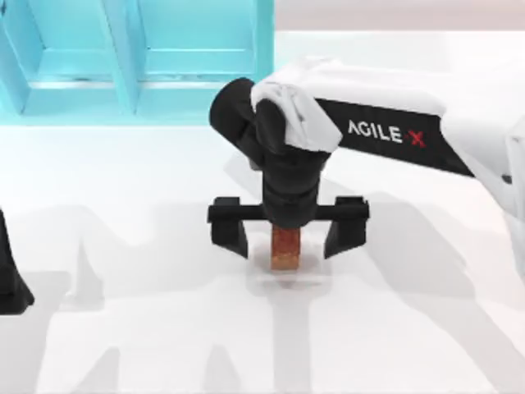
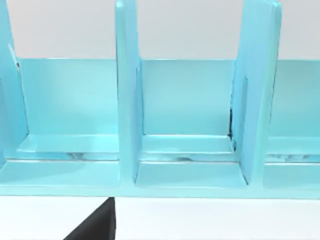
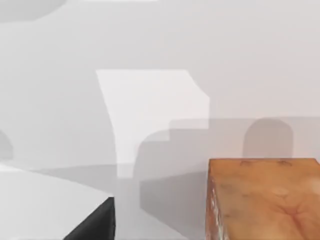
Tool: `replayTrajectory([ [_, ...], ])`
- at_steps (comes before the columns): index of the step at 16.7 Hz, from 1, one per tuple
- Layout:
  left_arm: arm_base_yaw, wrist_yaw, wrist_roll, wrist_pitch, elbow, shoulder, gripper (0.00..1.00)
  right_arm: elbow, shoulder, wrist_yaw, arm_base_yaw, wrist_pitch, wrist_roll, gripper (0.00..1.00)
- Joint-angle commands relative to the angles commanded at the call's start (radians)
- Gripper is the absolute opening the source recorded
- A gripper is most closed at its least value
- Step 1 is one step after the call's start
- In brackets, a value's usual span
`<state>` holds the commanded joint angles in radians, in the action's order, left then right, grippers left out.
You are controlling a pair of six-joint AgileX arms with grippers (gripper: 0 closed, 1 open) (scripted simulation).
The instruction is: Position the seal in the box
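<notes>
right gripper (image 1: 287,232) spread over the seal (image 1: 285,249) at mid-table

nearest the lower edge of the top view, the white table (image 1: 148,345) carries grey shadows, and the parked left arm (image 1: 11,275) sits at its left edge; whether its fingers are apart or together cannot be told. further in, the seal stands upright on the table between the two black fingers (image 1: 229,226) of the right gripper, a gap on each side, neither one touching it. the right wrist view has the seal's orange-brown block (image 3: 265,200) close up. farthest back, the turquoise box (image 1: 148,57) with upright dividers lies along the table's far left
</notes>
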<state>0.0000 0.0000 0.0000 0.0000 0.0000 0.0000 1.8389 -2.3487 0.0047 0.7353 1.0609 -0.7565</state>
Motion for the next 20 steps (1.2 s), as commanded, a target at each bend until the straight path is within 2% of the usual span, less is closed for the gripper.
replayTrajectory([
  [13,0.0,0.0,0.0,0.0,0.0,0.0,1.0,0.0,0.0,0.0,0.0,0.0,0.0,0.02],
  [20,0.0,0.0,0.0,0.0,0.0,0.0,1.0,0.0,0.0,0.0,0.0,0.0,0.0,0.0],
])
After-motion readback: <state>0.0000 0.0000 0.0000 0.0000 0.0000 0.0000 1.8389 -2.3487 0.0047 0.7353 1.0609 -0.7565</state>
